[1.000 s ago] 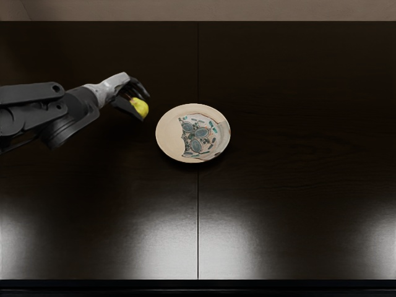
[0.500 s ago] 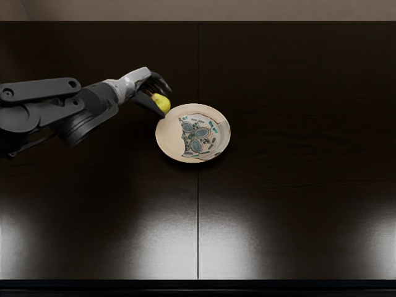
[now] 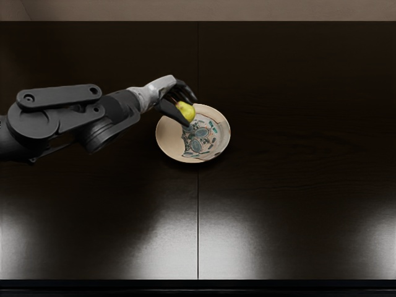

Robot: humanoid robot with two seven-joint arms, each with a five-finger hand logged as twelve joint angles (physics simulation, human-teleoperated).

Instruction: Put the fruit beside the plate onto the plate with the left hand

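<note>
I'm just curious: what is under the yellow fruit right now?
The plate, its upper-left part. The left hand grips the fruit there and hides a bit of rim; whether fruit touches plate cannot be seen.

The left arm point(image 3: 62, 117) is cut off at the left edge, and its dark fingers point(image 3: 184, 93) cover part of the fruit point(image 3: 185, 111).

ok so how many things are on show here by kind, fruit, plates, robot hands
fruit: 1, yellow, gripped over the plate's upper-left edge
plate: 1, patterned
left hand: 1, holding the fruit
total: 3
</note>
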